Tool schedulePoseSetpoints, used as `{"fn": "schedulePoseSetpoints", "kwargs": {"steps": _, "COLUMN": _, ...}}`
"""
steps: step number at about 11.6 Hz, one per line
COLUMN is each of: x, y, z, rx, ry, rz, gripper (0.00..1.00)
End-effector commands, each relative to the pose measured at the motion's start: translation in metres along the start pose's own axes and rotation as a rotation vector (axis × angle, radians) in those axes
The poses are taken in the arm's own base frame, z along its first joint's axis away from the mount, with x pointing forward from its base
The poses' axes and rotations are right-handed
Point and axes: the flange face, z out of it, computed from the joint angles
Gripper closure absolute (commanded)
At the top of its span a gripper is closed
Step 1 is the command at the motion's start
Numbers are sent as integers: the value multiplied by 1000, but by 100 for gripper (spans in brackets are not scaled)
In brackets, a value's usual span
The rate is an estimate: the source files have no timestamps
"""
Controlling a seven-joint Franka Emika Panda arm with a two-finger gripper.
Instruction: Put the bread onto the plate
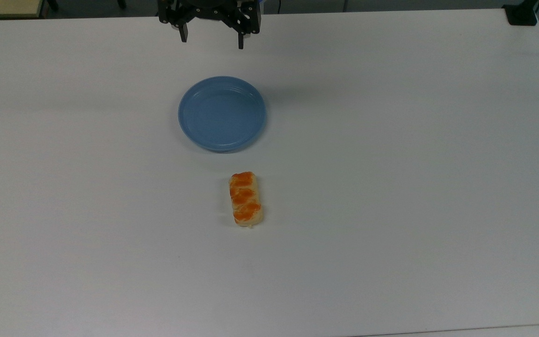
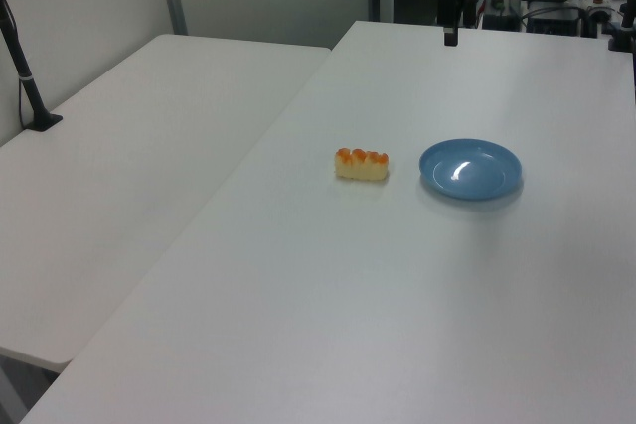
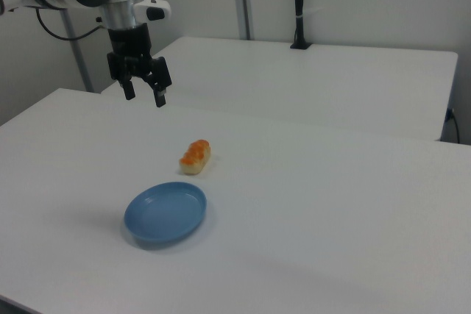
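gripper (image 1: 212, 41) top centre of the top view, fingers spread, empty | plate (image 1: 222, 113) between | bread (image 1: 246, 199) beyond at lower centre, long axis running up-down in frame

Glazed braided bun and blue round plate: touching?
Apart. The top view shows a strip of bare white table between the glazed braided bun and the blue round plate.

The orange-topped bread (image 1: 246, 200) lies flat on the table, near the empty blue plate (image 1: 222, 113).
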Motion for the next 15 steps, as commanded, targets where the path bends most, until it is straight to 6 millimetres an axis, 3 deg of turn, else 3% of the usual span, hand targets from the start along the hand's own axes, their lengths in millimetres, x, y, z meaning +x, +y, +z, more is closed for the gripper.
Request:
{"fn": "schedulePoseSetpoints", "kwargs": {"steps": 1, "x": -7, "y": 4, "z": -1, "rx": 31, "ry": -7, "rz": -21, "gripper": 0}}
{"fn": "schedulePoseSetpoints", "kwargs": {"steps": 11, "x": 5, "y": 0, "z": 6, "rx": 36, "ry": 32, "rz": -24, "gripper": 0}}
{"fn": "schedulePoseSetpoints", "kwargs": {"steps": 13, "x": 22, "y": -3, "z": 22, "rx": 48, "ry": 52, "rz": -19, "gripper": 0}}
{"fn": "schedulePoseSetpoints", "kwargs": {"steps": 15, "x": 53, "y": -17, "z": 47, "rx": 84, "ry": 104, "rz": -15, "gripper": 0}}
